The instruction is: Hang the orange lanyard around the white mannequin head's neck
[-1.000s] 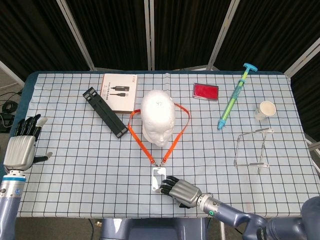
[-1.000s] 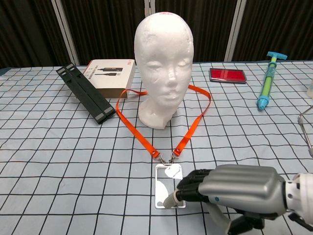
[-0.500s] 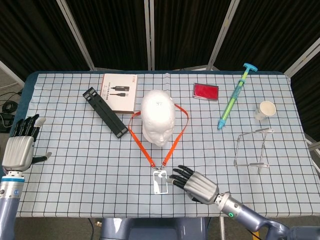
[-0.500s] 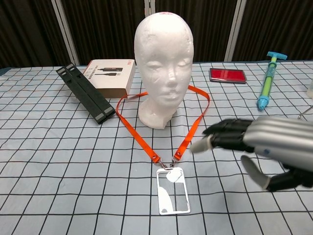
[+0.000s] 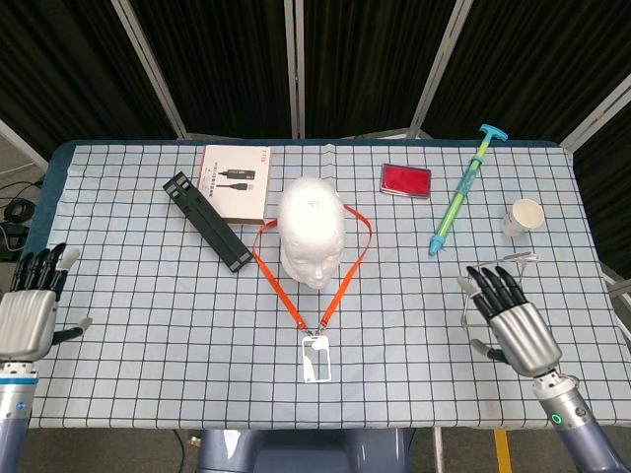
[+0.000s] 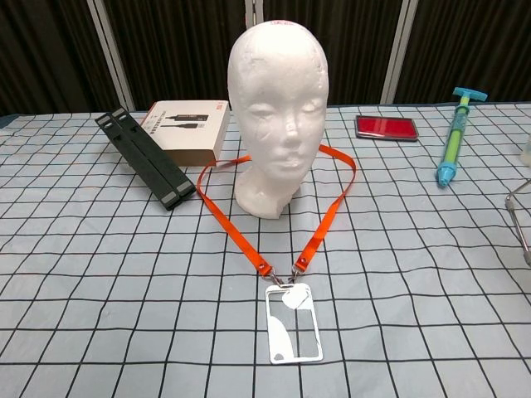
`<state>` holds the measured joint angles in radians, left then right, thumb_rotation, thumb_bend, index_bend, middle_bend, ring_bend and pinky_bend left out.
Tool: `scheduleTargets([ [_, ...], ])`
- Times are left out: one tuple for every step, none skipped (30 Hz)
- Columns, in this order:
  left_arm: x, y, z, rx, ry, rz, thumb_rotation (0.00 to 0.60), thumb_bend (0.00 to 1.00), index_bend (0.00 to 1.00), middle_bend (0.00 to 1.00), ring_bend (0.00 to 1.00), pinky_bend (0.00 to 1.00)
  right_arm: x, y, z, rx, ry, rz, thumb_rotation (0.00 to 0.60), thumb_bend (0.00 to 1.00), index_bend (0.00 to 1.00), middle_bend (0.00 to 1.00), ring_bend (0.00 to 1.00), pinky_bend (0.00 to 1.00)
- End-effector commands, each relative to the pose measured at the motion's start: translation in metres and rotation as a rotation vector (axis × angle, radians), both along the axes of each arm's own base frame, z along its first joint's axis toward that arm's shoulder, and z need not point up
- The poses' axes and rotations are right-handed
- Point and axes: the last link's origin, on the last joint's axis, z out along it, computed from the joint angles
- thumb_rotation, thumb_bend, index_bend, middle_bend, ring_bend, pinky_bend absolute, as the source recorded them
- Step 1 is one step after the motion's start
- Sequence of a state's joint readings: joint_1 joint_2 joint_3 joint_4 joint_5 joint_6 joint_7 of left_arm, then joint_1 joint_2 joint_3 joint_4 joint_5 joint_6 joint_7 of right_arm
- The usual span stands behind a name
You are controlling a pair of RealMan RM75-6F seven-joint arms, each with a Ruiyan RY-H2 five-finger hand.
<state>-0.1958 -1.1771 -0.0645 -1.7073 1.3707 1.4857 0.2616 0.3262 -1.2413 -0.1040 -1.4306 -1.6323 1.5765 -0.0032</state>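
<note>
The orange strap loops around the white head's neck; the job looks done. Both robot hands, left and right, are wide and hold nothing.

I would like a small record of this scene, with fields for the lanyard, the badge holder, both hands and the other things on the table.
lanyard: orange, looped around the neck of the mannequin head, straps lying on the table
badge holder: clipped to the lanyard, flat on the cloth in front of the head
left hand: open, at the table's left edge, holds nothing
right hand: open, near the wire stand, holds nothing
other things: box, black bar, red case, syringe, cup
</note>
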Motion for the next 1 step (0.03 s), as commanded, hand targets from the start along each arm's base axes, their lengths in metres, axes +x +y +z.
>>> scheduleTargets([
  [-0.004,-0.0053,0.0008,-0.001,-0.002,0.007,0.6,0.0,0.0,0.0,0.0,0.0,-0.0042,0.0068,0.0187,-0.088,-0.062,-0.149,0.6,0.0,0.0,0.0,0.0,0.0],
])
